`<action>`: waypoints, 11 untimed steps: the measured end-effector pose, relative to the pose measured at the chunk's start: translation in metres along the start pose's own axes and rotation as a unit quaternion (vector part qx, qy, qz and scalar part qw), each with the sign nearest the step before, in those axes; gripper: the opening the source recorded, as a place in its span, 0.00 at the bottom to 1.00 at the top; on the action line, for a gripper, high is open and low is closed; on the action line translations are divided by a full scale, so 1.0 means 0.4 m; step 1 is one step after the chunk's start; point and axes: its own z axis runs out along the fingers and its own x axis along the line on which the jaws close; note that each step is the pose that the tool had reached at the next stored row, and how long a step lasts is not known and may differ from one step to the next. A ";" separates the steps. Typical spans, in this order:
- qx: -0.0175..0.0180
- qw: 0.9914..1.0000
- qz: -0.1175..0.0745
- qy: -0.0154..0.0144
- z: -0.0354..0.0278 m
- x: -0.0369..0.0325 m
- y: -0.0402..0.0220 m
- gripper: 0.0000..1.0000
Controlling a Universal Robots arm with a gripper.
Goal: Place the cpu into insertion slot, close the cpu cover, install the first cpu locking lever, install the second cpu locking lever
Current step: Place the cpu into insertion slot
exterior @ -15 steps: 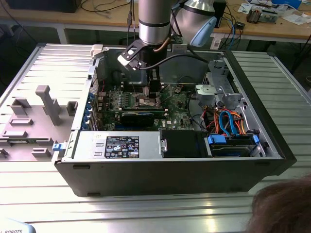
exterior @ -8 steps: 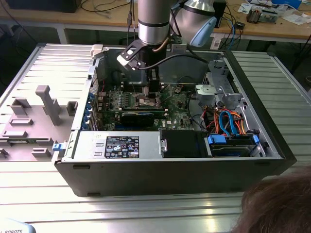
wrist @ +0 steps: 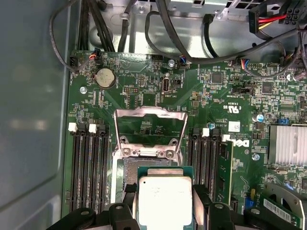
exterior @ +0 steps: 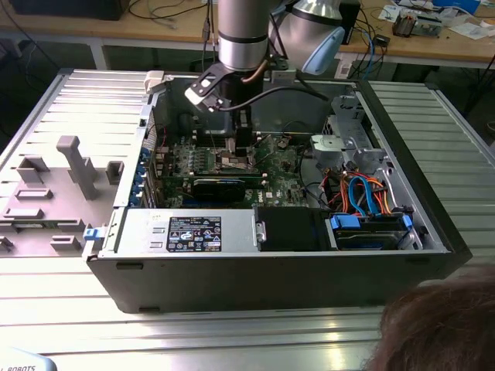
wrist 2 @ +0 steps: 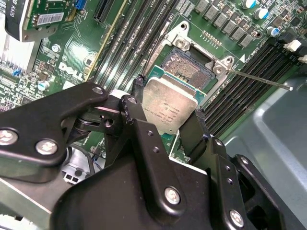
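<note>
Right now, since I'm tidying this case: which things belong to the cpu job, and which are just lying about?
Job: cpu, held in the gripper; insertion slot; raised cpu cover; locking lever.
Lying about: coin battery; heatsink; blue and orange cables; grey blocks.

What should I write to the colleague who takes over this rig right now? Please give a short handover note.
Gripper: shut on the cpu, holding it by two opposite edges, metal top facing up.
Position: the cpu hangs just over the insertion slot on the green motherboard and covers only part of it; the slot's contacts show beyond the chip.
The cpu cover stands open, swung up off the slot.
A thin lever sticks out beside the slot, unlatched.
Done: cpu picked up and brought to the slot.
Left: seating the cpu, closing the cover, both levers.
</note>
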 end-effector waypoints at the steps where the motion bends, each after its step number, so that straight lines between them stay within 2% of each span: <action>1: 0.000 1.000 0.000 0.000 0.000 0.000 -0.001 0.55; 11: 0.000 1.000 0.000 0.000 0.002 0.000 -0.005 0.55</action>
